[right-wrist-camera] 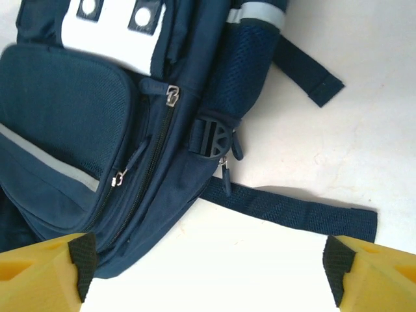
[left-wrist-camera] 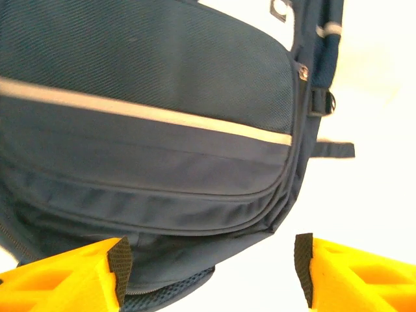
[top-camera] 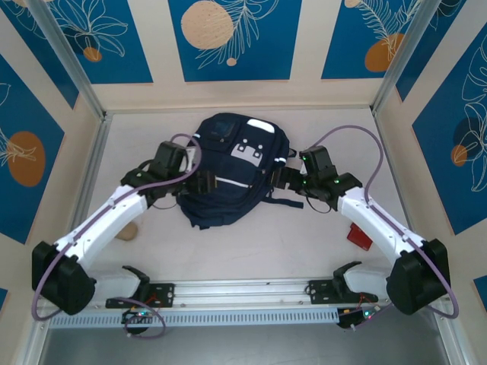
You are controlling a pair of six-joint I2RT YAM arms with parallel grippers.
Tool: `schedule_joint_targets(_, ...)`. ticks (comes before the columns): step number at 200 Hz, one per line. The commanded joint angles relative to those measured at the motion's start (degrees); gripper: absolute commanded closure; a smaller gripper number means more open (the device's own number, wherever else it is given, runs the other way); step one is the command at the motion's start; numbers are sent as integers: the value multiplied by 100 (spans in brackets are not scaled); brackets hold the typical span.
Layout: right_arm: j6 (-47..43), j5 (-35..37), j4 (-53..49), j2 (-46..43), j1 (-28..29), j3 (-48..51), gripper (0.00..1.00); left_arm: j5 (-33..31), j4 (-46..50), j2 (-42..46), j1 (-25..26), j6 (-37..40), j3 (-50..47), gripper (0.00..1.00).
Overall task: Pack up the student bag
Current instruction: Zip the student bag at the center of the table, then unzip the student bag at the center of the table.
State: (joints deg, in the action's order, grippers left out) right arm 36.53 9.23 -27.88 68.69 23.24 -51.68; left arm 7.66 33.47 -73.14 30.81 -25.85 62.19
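The student bag point(top-camera: 228, 171), a dark navy backpack with white stripes and a light grey patch, lies flat in the middle of the table. My left gripper point(top-camera: 199, 185) is at its left side, open; in the left wrist view point(left-wrist-camera: 211, 270) the bag's lower corner point(left-wrist-camera: 143, 130) lies just ahead of the spread yellow fingers point(left-wrist-camera: 78, 279). My right gripper point(top-camera: 283, 179) is at the bag's right side and open point(right-wrist-camera: 209, 266). Bare table lies between its pads, with the bag's zipped side point(right-wrist-camera: 97, 130), a black buckle point(right-wrist-camera: 211, 136) and a loose strap point(right-wrist-camera: 292, 211) just beyond.
A small red object point(top-camera: 359, 236) lies on the table beside the right arm. A tan rounded object point(top-camera: 128, 230) lies under the left arm. Metal frame posts and patterned walls close in the table on three sides.
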Motion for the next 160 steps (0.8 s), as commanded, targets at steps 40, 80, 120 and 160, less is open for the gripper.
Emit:
schedule_joint_targets(40, 528, -284, 85, -466, -507, 467, 0, -1685, 827, -1585, 1221, 1352, 1372, 29)
schedule_joint_targets(80, 644, -503, 89, -610, -766, 676, 0, -2349, 1280, -2674, 1714, 1636, 2183, 31)
schedule_joint_targets(120, 737, -652, 104, -682, -990, 828, 0, -2547, 1577, -3429, 1873, 1707, 2736, 35)
schedule_joint_targets(160, 800, -807, 134, -677, -1108, 883, 0, -2526, 1793, -3865, 1952, 1737, 3048, 36)
